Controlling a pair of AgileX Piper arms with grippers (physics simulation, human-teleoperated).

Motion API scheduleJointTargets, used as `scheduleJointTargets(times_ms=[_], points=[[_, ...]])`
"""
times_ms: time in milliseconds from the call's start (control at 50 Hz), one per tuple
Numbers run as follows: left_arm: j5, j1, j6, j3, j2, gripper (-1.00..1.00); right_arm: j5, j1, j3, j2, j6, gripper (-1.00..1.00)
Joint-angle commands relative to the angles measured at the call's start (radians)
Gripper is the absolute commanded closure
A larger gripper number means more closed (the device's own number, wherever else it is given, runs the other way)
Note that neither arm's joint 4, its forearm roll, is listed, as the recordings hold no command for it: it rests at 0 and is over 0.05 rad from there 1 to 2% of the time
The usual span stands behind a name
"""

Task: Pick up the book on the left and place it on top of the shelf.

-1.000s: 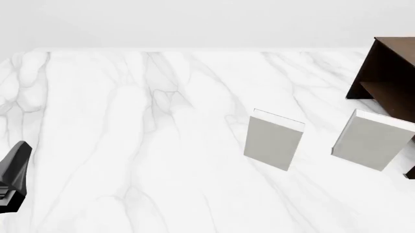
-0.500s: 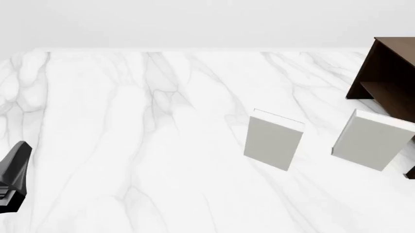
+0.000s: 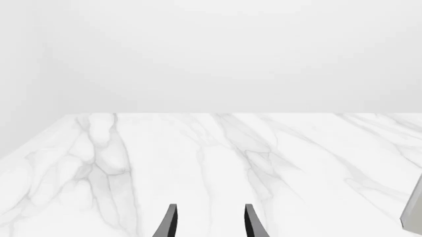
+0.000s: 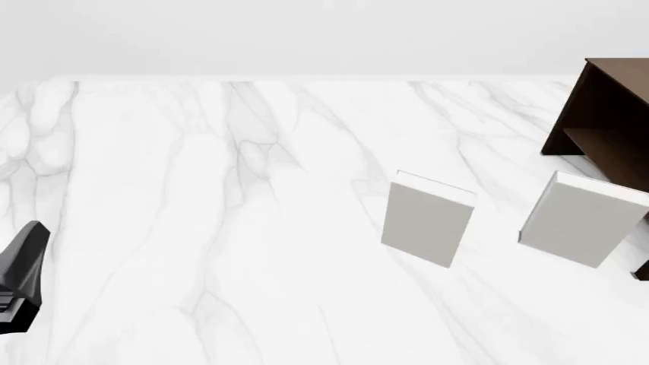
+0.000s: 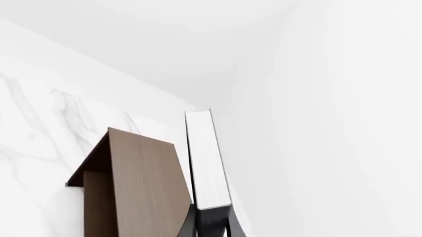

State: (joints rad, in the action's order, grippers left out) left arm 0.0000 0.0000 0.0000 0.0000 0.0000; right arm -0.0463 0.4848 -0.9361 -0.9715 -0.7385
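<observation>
At far left our left claw [image 4: 23,277] sits idle over the bare marble counter [image 4: 203,190], fingers apart and holding nothing. The two pale books [image 4: 428,219] standing mid-counter have not shifted over the last second, and nothing else in the front view has either. At right, the wrist camera shows our right claw [image 5: 209,224] clenched on the book [image 5: 207,158], held upright just beside the shelf [image 5: 132,187] — raised, we judge, roughly level with its flat top, but not yet set down.
</observation>
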Motion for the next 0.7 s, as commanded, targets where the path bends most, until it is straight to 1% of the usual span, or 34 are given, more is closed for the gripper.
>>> scheduleJointTargets(times_ms=[20,180,380,640,680,700], points=[[0.0,0.0,0.0,0.0,0.0,-1.0,0.041,0.012,-0.008,-0.033,0.021,1.0],[0.0,0.0,0.0,0.0,0.0,-1.0,0.05,0.013,-0.021,-0.053,0.015,1.0],[0.0,0.0,0.0,0.0,0.0,-1.0,0.091,0.017,-0.015,-0.099,0.008,1.0],[0.0,0.0,0.0,0.0,0.0,-1.0,0.118,0.021,-0.025,-0.147,0.004,1.0],[0.0,0.0,0.0,0.0,0.0,-1.0,0.129,0.022,-0.015,-0.153,-0.007,1.0],[0.0,0.0,0.0,0.0,0.0,-1.0,0.128,0.025,-0.018,-0.155,0.001,1.0]])
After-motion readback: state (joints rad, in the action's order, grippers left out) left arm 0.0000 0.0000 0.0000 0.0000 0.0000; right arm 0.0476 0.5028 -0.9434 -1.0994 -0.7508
